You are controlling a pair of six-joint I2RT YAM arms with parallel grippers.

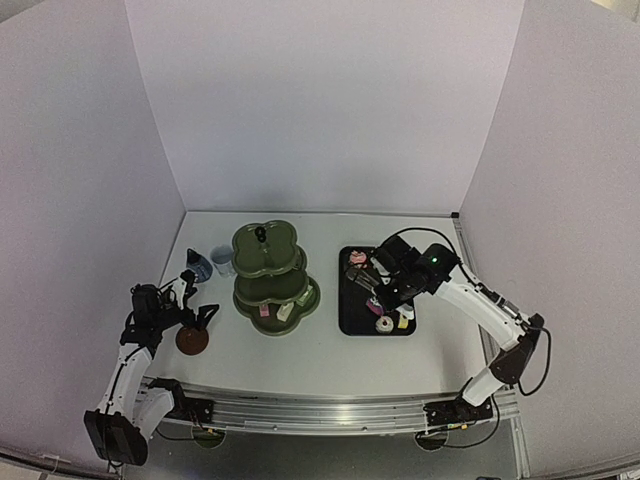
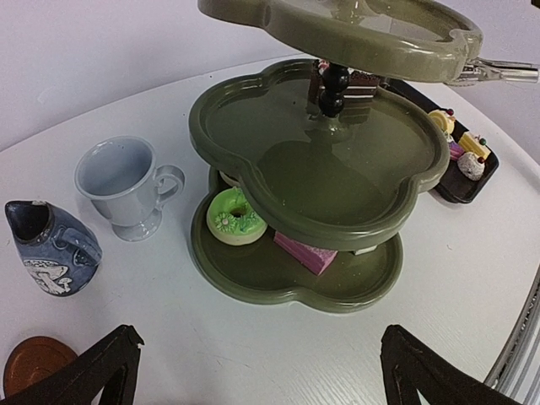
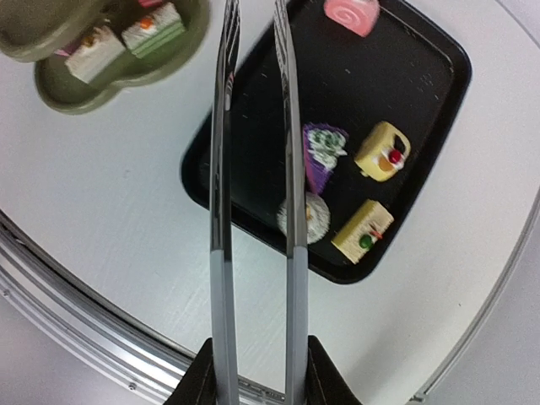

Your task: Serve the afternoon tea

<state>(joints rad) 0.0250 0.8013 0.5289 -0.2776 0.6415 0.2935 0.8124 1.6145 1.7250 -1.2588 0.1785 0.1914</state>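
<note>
Between tiers of the stand (image 2: 337,177), half-hidden pastries (image 2: 305,251)

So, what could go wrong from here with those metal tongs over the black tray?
1. The long metal tongs in the right gripper hang over closely packed pastries on the black rectangular tray; closing may nudge neighbours.
2. The dark green three-tier scalloped stand has overhanging tiers that may catch the tongs.

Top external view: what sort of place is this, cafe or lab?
Probably a lab robot cell, not a cafe: plain white partition walls box in the table, two arms are bolted to a metal rail, and the right claw holds metal tongs over a tray of pastries.
</note>
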